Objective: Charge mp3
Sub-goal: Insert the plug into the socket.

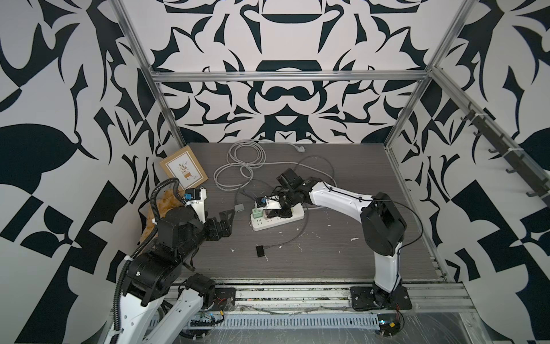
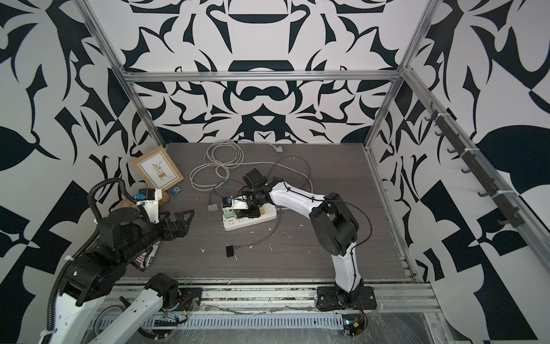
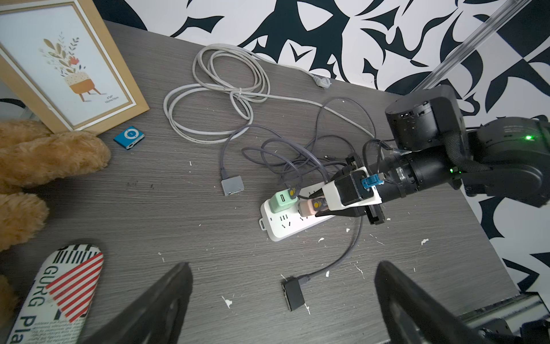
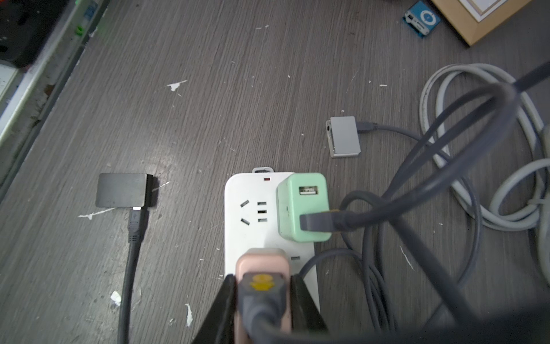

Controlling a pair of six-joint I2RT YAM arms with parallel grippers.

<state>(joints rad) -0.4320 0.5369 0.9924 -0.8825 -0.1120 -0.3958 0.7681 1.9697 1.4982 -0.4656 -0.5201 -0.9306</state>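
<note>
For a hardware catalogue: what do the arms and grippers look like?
White shells, black joints. The left arm carries a ribbed black conduit; thin black cables run along the right arm. The left gripper and right gripper have black triangular fingers.

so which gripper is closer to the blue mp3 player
Left. The left gripper hangs open high above the table, some way from the blue mp3 player; the right gripper is farther off, clamped on the pink charger.
</note>
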